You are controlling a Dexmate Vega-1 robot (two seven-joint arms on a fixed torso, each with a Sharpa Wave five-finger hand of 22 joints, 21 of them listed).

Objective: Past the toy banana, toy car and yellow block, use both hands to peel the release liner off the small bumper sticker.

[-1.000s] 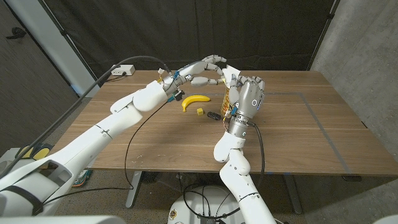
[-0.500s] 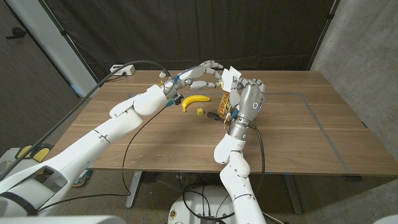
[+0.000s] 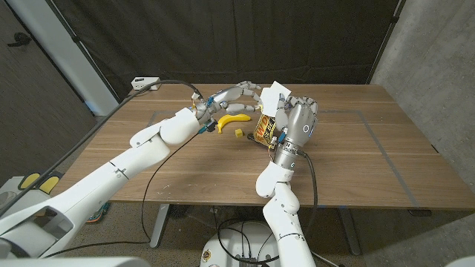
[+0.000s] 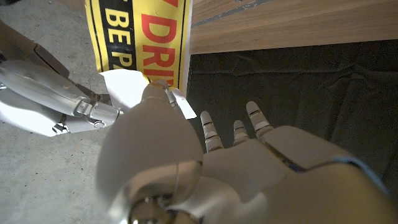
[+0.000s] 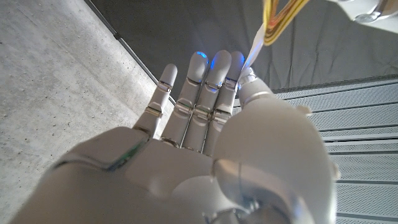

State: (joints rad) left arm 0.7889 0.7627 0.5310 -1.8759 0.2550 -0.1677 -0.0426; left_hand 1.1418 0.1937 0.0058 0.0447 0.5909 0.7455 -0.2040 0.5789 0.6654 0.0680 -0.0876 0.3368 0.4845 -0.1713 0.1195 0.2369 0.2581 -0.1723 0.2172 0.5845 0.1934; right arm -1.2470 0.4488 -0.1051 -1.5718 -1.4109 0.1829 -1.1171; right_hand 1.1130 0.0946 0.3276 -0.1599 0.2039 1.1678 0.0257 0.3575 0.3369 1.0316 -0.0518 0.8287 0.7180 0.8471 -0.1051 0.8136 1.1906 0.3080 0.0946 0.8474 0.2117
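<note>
Upper centre of the head view: your right hand (image 3: pixel 295 121) is holding the bumper sticker (image 3: pixel 264 129) up off the table (image 3: pixel 356 163), thumb and fingers closed on its white release liner (image 3: pixel 276 92). Your left hand (image 3: pixel 236 96) is pinching the sticker's peeled corner from picture left, its other fingers loosely spread. The toy banana (image 3: pixel 232 119), yellow block (image 3: pixel 238 133) and toy car (image 3: pixel 254 138) are lying just below the hands.

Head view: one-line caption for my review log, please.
Both hands, left hand and right hand, hold the yellow bumper sticker with white release liner lifting, above the wooden table.
</note>
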